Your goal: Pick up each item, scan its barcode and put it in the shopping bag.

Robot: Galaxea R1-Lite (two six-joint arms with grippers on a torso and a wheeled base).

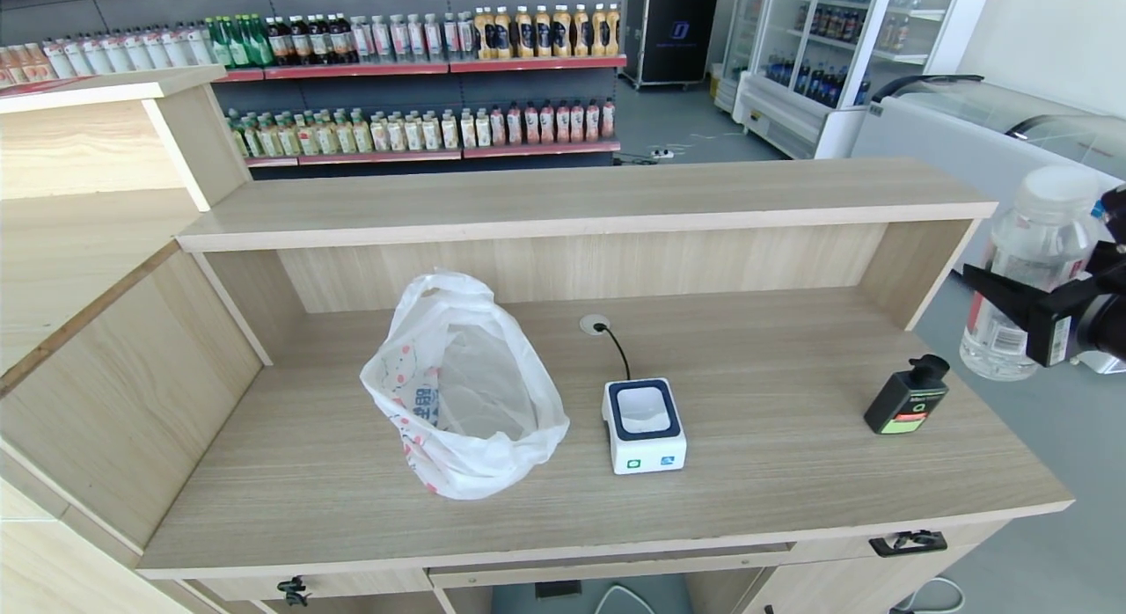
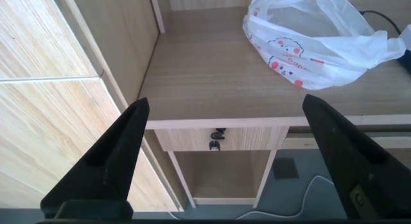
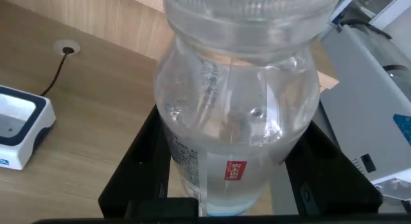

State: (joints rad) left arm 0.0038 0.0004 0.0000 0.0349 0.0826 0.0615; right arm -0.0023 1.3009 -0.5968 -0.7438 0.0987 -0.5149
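Right gripper and its load. The jaws are closed on the waist of a clear water bottle, which is upright, cap up, in the air just off the counter's right end. A mid-body grip probably leaves the lower label free for reading.

With the barcode scanner as dial centre, the held bottle lies at about 2 o'clock. A black pump bottle stands on the counter at 3 o'clock, untouched. The white shopping bag sits at 9 o'clock, just beside the scanner. Its mouth gapes upward, so an item can likely drop straight in.

The scanner window faces up, so the bottle probably has to be tipped over it.

Left gripper: spread wide, empty, off the counter's front edge at roughly 8 o'clock (possibly placed to steady the bag).
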